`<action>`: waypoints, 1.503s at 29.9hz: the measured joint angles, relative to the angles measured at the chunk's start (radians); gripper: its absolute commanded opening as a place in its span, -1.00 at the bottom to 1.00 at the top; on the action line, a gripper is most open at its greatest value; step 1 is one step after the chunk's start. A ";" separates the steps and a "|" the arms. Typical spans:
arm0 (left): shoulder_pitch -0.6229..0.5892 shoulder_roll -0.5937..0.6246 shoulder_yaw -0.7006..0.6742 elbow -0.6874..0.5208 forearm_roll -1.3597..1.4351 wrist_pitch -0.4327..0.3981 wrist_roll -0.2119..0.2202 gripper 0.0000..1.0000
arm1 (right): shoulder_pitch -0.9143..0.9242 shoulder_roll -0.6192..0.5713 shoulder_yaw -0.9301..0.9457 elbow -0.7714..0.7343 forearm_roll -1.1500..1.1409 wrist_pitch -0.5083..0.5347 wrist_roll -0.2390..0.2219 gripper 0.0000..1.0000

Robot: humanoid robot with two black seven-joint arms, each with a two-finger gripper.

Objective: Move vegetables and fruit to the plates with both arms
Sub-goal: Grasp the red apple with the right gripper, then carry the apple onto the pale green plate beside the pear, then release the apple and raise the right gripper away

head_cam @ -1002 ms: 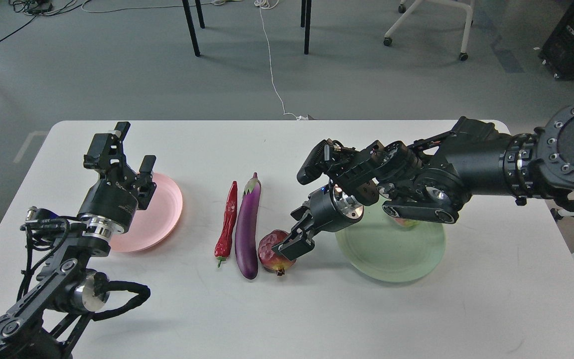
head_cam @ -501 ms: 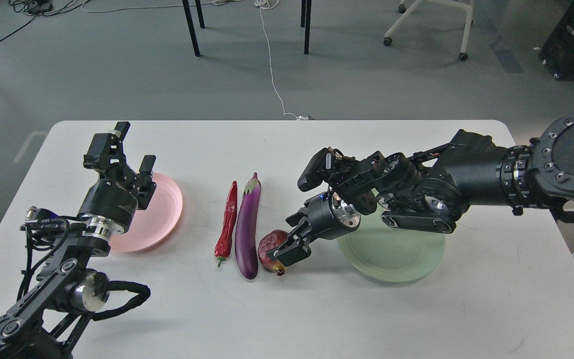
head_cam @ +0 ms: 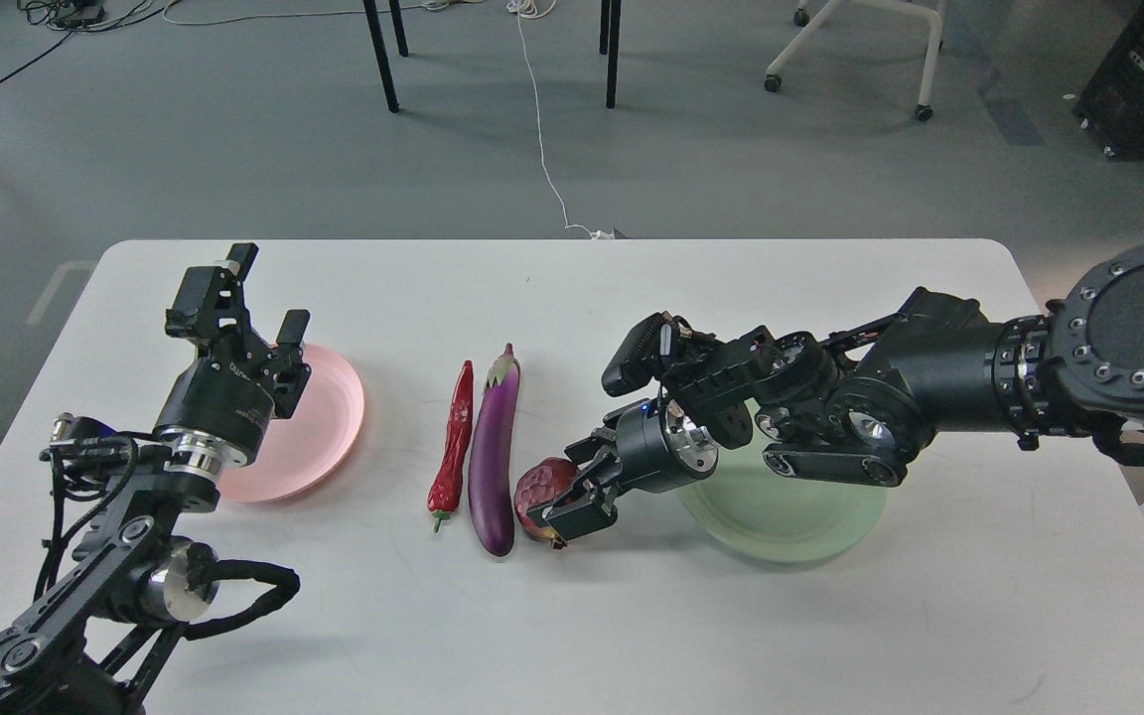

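White and matte, the rounded table (head_cam: 572, 636) carries everything. The right gripper (head_cam: 567, 497) is down at the dark red pomegranate (head_cam: 538, 489), its fingers spread around it, though whether they press on it I cannot tell. Touching the pomegranate's left side lies a long glossy purple eggplant (head_cam: 493, 462), then a wrinkled red chili (head_cam: 453, 452). The ridged pale green plate (head_cam: 810, 521) sits under the right arm. The left gripper (head_cam: 252, 303) hangs parted, holding nothing, over the smooth pink plate (head_cam: 319, 432)

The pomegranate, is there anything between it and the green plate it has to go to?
Only the robot's own right arm. The right gripper is at the pomegranate, and nothing else lies on the table between it and the green plate.
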 measured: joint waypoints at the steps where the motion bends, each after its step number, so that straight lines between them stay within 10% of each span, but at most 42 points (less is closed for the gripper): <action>1: 0.000 0.000 0.000 0.000 0.000 0.000 0.000 0.96 | 0.000 0.000 -0.004 -0.002 0.000 0.000 0.000 0.19; 4: 0.000 0.001 0.000 0.000 0.000 0.000 0.000 0.96 | 0.000 0.000 -0.010 -0.006 0.000 -0.001 0.000 -0.13; 16: 0.001 0.004 0.000 -0.001 0.000 0.000 0.000 0.96 | 0.104 -0.008 -0.018 0.067 -0.009 0.003 0.000 -0.10; 28: 0.007 0.010 0.002 -0.002 0.000 -0.001 0.001 0.96 | 0.231 -0.390 -0.034 0.225 -0.297 0.010 0.000 -0.03; 31: 0.007 0.013 0.002 -0.003 0.000 -0.001 0.003 0.96 | 0.222 -0.457 -0.051 0.285 -0.311 0.011 0.000 0.21; 33: 0.007 0.015 0.002 -0.006 0.000 -0.001 0.003 0.96 | 0.218 -0.493 -0.057 0.314 -0.314 0.011 0.000 0.96; 45: -0.011 0.093 -0.001 -0.008 -0.002 -0.004 -0.003 0.96 | 0.168 -0.635 0.123 0.318 -0.196 0.001 0.000 0.95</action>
